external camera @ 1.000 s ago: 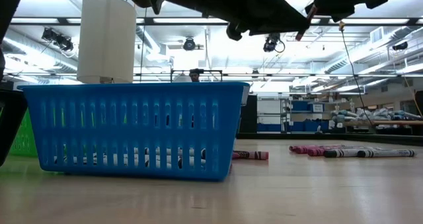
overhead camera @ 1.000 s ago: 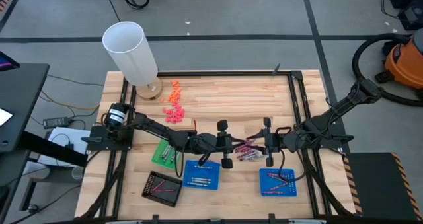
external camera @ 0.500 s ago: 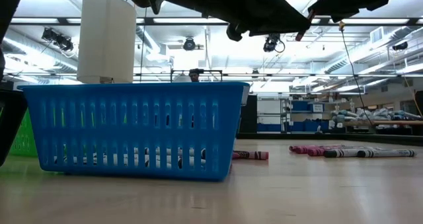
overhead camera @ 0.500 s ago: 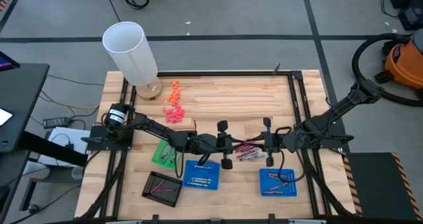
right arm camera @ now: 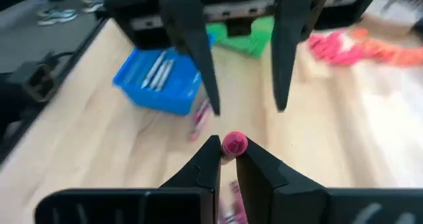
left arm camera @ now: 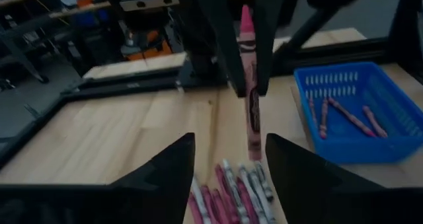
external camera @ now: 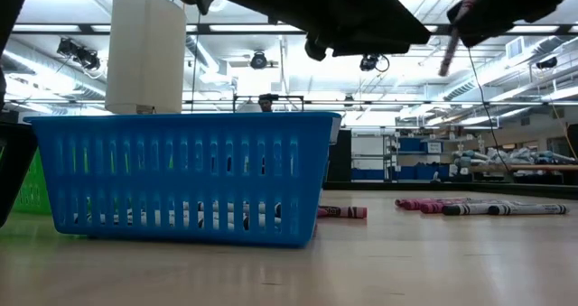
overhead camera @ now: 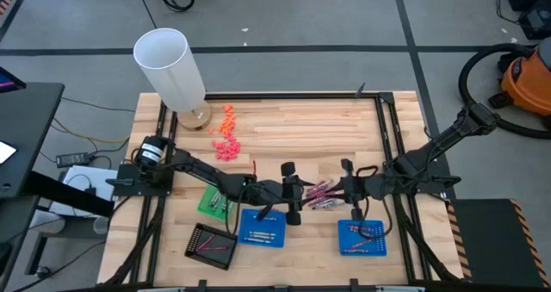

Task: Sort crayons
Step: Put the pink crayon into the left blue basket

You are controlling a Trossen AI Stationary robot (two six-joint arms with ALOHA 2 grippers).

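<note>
A: Where's the pink crayon (left arm camera: 250, 112) right now?

B: Up in the air above the loose crayon pile (overhead camera: 320, 195) mid-table. Right tool (right arm camera: 227, 159) is clenched on it. Left tool (left arm camera: 228, 159) is released, fingers spread wide on either side of the crayon and not touching it.

A: Orientation?

B: In the left wrist view it hangs roughly upright, long axis near vertical, gripped at the upper part, free end pointing down at the pile. Low view shows it slightly tilted. Right wrist view sees only its round end between the pads, but the axis runs at a marked angle across that tool's approach direction.

A: Where does it go?

B: My guess is the right blue tray (overhead camera: 362, 238), which already holds pink sticks. The other blue tray (overhead camera: 263, 227) has silvery ones.

A: Tips for the step?

B: Back the left tool clear first so the spread fingers don't clip the crayon. Then carry it to the tray, lower the free end close to the tray floor before letting go. A drop from high with a vertical axis may bounce it out. Tilting it nearer flat would help it settle alongside the others.
</note>
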